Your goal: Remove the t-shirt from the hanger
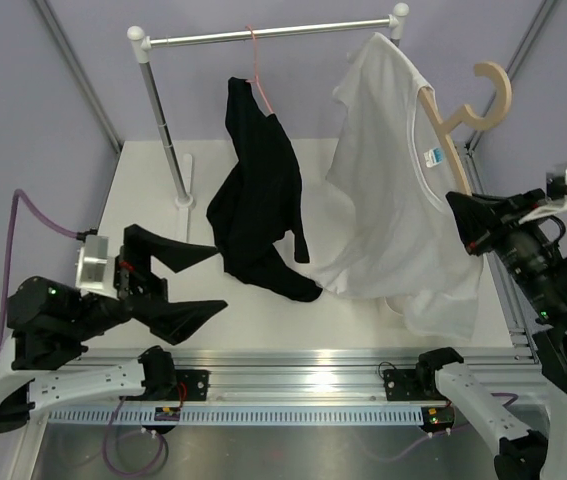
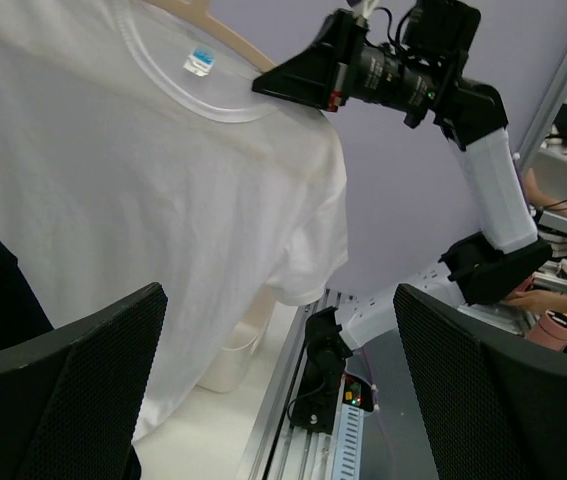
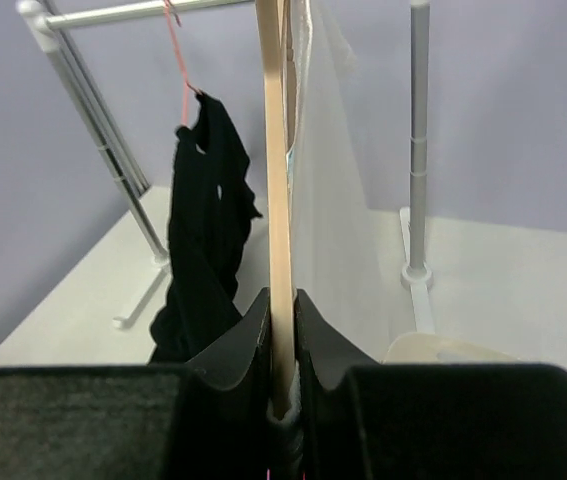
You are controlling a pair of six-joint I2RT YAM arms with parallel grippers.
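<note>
Cotton, white and softly creased: the t-shirt [image 1: 393,170] drapes from the hanger [image 1: 463,110], pale curved wood with a thick hook that stands out past the right end of the steel rail [image 1: 263,35], its hem low over the white table [image 1: 143,215]. The right gripper [image 1: 466,222] pinches the hanger's shoulder by the collar. The left gripper [image 1: 198,283] hovers high at left, jaws spread wide, apart from the cloth. A limp black garment [image 1: 258,200] hangs from a thin pink hanger [image 1: 256,60].

From the left wrist, two dimpled black pads [image 2: 73,390] frame the shirt's sleeve, with a small blue label [image 2: 199,61] inside the ribbed neck.

From the right wrist the hanger shows edge-on — a slim tan strip squeezed between the smooth black fingers, white fabric just beside it.
</note>
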